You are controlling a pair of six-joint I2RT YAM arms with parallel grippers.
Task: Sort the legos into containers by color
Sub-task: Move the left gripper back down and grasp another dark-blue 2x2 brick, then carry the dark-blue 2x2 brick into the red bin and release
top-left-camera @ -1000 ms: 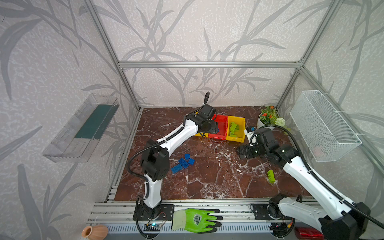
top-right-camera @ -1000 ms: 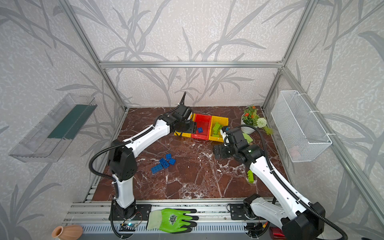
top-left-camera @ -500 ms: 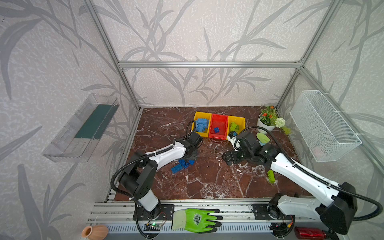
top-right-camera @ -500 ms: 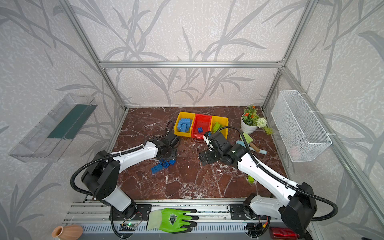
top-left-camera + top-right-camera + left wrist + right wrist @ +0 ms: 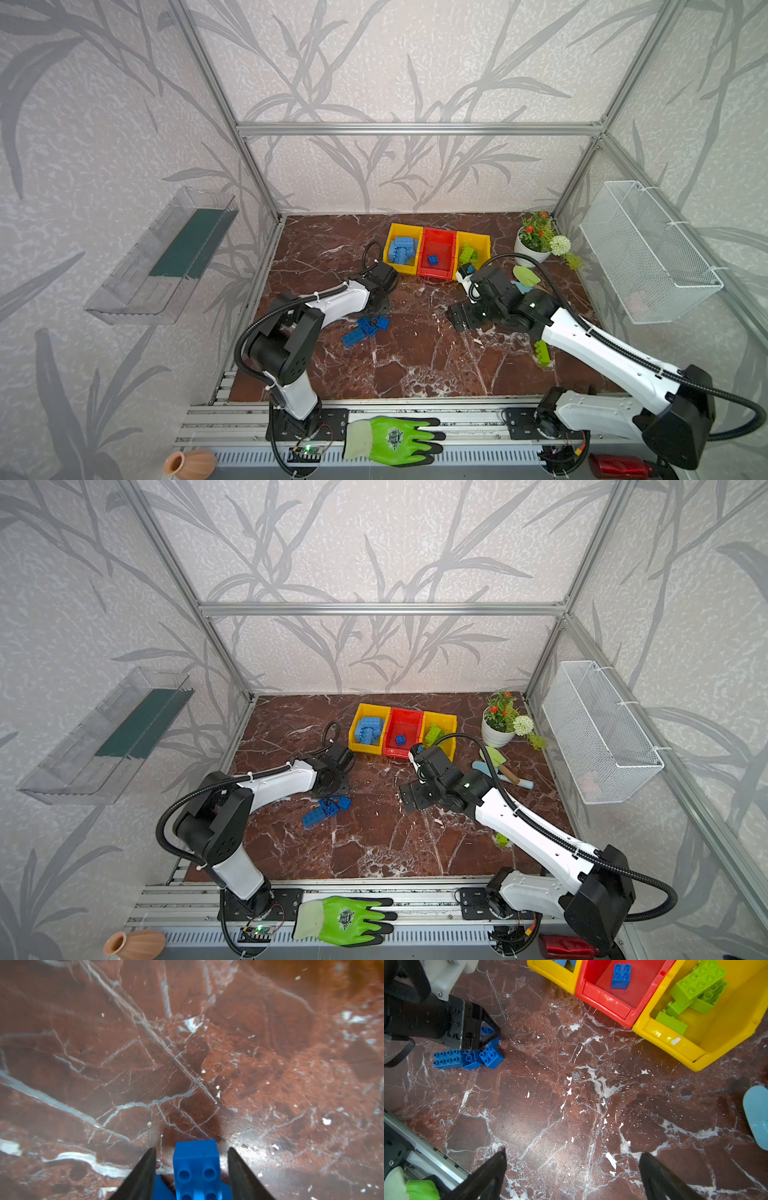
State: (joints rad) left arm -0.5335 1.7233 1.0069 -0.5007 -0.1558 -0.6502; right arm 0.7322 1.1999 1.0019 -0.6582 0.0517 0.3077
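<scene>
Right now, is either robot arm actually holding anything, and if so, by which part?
Nothing is gripped yet. The left arm's jaws straddle a small dark blue brick, with a gap on each side. The right arm's jaws stand open and empty.

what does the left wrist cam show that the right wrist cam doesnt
Only the left wrist view: close up, the left gripper straddles a dark blue brick, with a gap showing on each side of it.
Only the right wrist view: the red bin holding one dark blue square brick, a yellow bin with lime green bricks, and the open right gripper.
Both: the marble table top, the left gripper and the brick between its jaws.
</scene>
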